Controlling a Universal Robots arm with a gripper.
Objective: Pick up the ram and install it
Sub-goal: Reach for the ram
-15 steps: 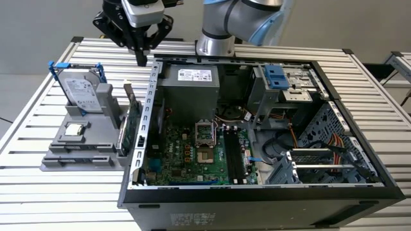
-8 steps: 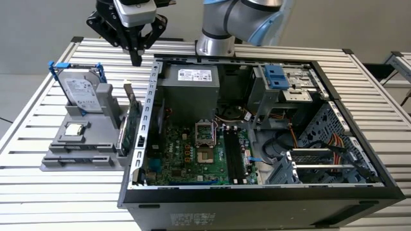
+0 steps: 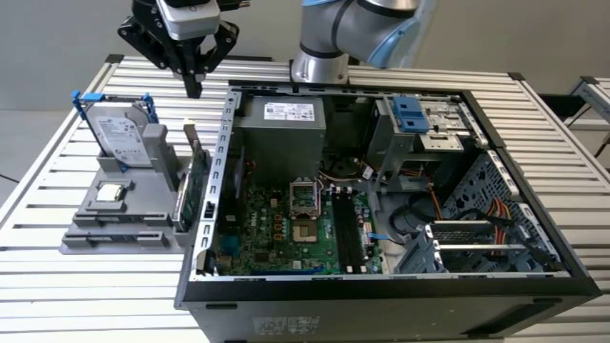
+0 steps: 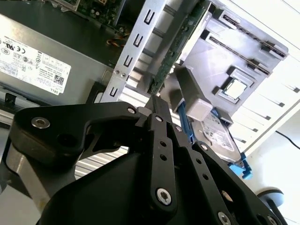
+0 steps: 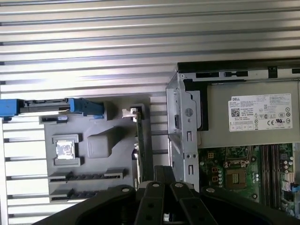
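The pincer is a matt black linkage of flat bars pinned with small bolts. Its two slim fingers meet tip to tip and point straight down. Below it spreads one table of ribbed, pale metal slats.

Beneath the pincer, on the side away from the case, sits one gray moulded plastic holder, blocky, with steps and grooves. Nearest the pincer, one silver-faced hard drive leans in it, inside a blue frame. Past that lies one small, square, shiny chip. One long green card stands on edge along the holder's case side.

Farthest from the pincer, two grooves run side by side, each showing a thin, dark, toothed strip edge-on. As far as can be made out, the ram is the strip in the groove next to the chip. It is well apart from the pincer and stands on its long edge. Its long axis is level, crosswise to the green card and parallel to the hard drive's face.

On the pincer's other side, the open case holds one green motherboard and one gray sheet-metal power supply
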